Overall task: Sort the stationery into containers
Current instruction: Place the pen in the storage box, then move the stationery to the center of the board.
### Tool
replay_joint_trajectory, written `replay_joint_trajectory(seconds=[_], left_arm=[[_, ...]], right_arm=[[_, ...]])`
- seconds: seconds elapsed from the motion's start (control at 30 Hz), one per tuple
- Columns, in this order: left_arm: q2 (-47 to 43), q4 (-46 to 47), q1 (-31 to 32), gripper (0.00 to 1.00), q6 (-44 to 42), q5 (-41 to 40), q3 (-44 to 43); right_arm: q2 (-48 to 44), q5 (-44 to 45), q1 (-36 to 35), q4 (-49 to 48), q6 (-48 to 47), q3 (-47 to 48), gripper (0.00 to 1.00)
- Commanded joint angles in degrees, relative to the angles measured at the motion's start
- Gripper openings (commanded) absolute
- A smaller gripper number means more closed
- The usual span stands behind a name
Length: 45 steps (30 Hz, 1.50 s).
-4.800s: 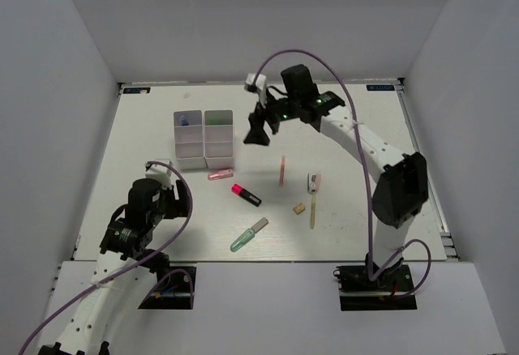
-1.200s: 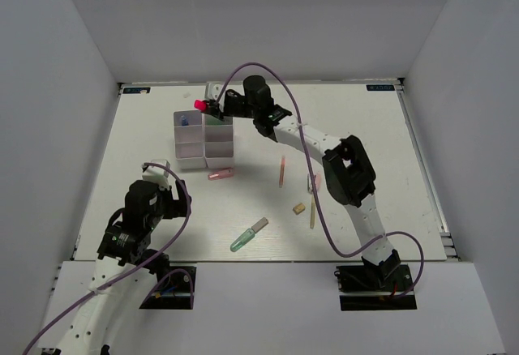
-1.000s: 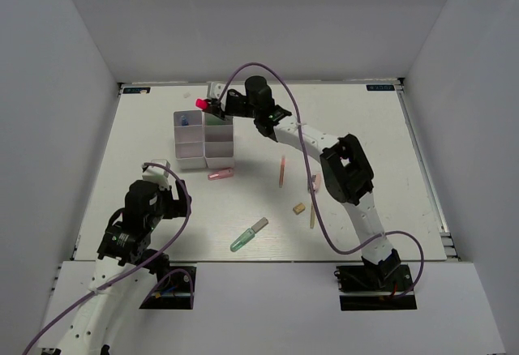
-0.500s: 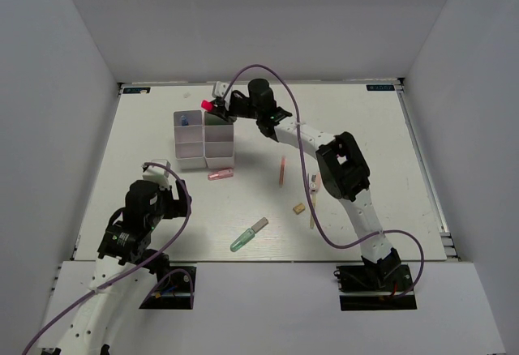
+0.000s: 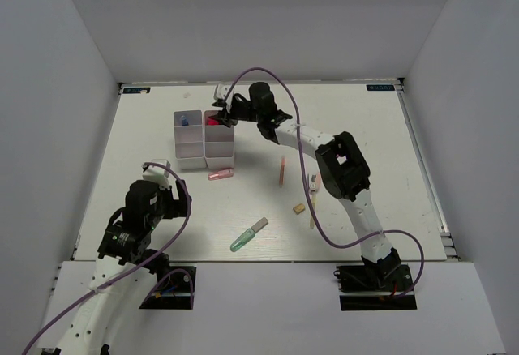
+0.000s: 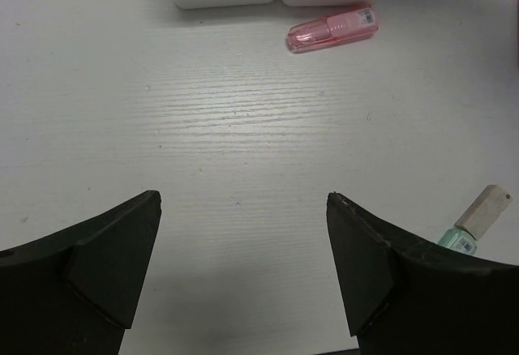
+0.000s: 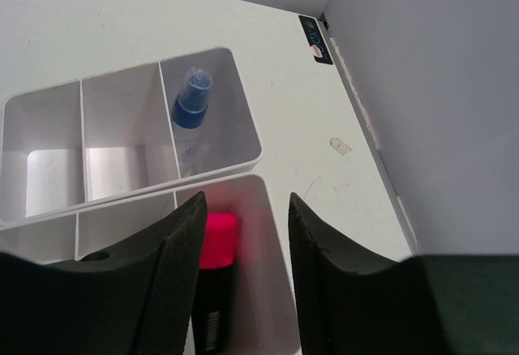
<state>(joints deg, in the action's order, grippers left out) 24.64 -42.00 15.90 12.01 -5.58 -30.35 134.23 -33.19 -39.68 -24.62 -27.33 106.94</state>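
Red-black marker — inside a tray compartment.
The red-black marker [image 7: 217, 274] sits, pink cap away from my wrist, in the far end compartment of the right-hand tray [image 7: 253, 209], next to the blue marker [image 7: 191, 100] in the neighbouring tray [image 7: 235, 120]. My right gripper [image 7: 245, 201] straddles it with fingers parted, not clamping. My left gripper [image 6: 242, 199] hangs spread wide over the table [image 6: 243, 112] — pink tube [image 6: 332, 29] and pale green marker [image 6: 470, 225] nearby.

Nothing is legible; the dark corner sticker [image 7: 315, 40] is too blurred.
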Motion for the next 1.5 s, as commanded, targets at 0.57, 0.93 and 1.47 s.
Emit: replay_joint_trajectory(seconds=[0.57, 0.93, 1.47], left_arm=[[26.4, 1.9, 2.5, 0.79, 3.3, 15.5, -8.3], [36.6, 22.9, 9.8, 0.00, 26.0, -7.4, -0.9], [55.6, 31.3, 13.7, 0.00, 11.5, -27.4, -8.2]], right_arm=[[-40.4, 11.5, 2.0, 63.1, 2.5, -15.1, 0.72], [-70.9, 15.1, 6.6, 44.6, 14.7, -54.4, 0.00], [-74.6, 11.0, 12.9, 41.1, 17.7, -60.3, 0.00]])
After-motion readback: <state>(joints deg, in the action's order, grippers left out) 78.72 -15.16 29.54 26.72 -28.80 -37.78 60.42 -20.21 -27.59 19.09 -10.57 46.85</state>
